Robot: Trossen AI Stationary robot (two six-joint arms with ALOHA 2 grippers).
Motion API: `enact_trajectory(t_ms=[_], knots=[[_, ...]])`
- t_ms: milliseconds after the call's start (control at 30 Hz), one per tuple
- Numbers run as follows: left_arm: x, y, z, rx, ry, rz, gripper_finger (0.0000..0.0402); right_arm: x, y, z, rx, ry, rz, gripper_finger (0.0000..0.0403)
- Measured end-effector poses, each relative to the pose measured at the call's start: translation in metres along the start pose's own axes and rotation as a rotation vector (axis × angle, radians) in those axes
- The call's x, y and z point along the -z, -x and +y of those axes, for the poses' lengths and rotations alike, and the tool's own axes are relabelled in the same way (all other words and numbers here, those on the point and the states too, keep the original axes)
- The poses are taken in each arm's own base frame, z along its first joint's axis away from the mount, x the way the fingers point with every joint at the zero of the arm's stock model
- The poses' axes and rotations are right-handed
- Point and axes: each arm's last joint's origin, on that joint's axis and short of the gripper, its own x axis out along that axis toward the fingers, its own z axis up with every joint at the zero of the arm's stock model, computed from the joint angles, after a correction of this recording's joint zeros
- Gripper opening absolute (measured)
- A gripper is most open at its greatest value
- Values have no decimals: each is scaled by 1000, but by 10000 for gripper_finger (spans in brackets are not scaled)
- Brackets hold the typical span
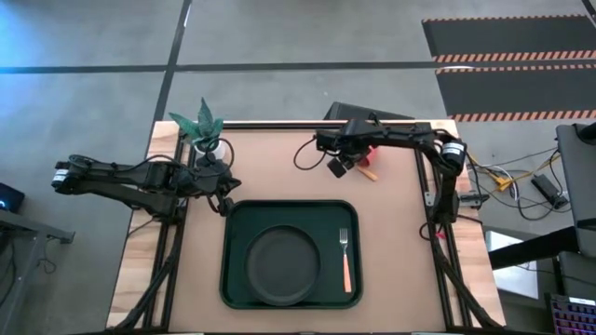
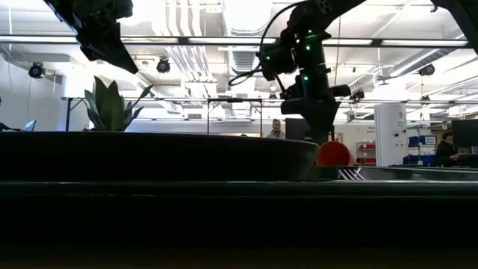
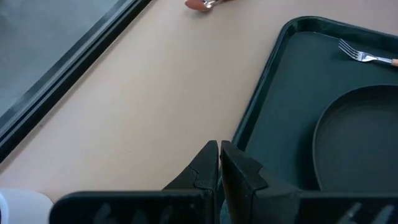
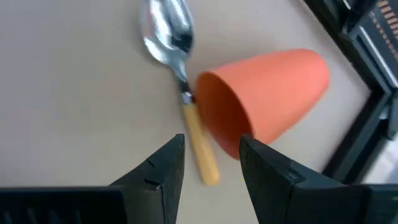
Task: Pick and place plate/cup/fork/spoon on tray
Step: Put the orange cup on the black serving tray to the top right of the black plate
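Note:
The dark green tray (image 1: 233, 279) lies at the table's near middle. On it rest the dark plate (image 1: 282, 264) and, to its right, the orange-handled fork (image 1: 345, 261). The red cup (image 4: 267, 102) lies on its side on the table at the far right, its mouth toward my right gripper. The spoon (image 4: 177, 68) lies flat beside it. My right gripper (image 4: 211, 155) is open above them, its fingers on either side of the spoon handle's free end (image 4: 205, 165). My left gripper (image 3: 219, 158) is shut and empty, raised over the tray's far left corner (image 3: 273, 68).
A white pot with a green plant (image 1: 207, 140) stands at the table's far left corner, close behind my left arm. A dark box (image 1: 358, 113) sits at the far edge behind my right arm. Bare tabletop (image 1: 279, 167) lies between the two grippers.

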Motion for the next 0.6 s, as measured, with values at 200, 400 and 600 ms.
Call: enact_trajectory(t_ms=[200, 400, 600], knots=[[0, 0, 0, 0, 0, 0, 0, 6, -1, -11, 61, 68, 95, 141], [0, 0, 0, 0, 2, 0, 0, 3, -5, -16, 73, 99, 90, 141], [0, 0, 0, 0, 5, 0, 0, 1, -18, -26, 76, 82, 124, 141]])
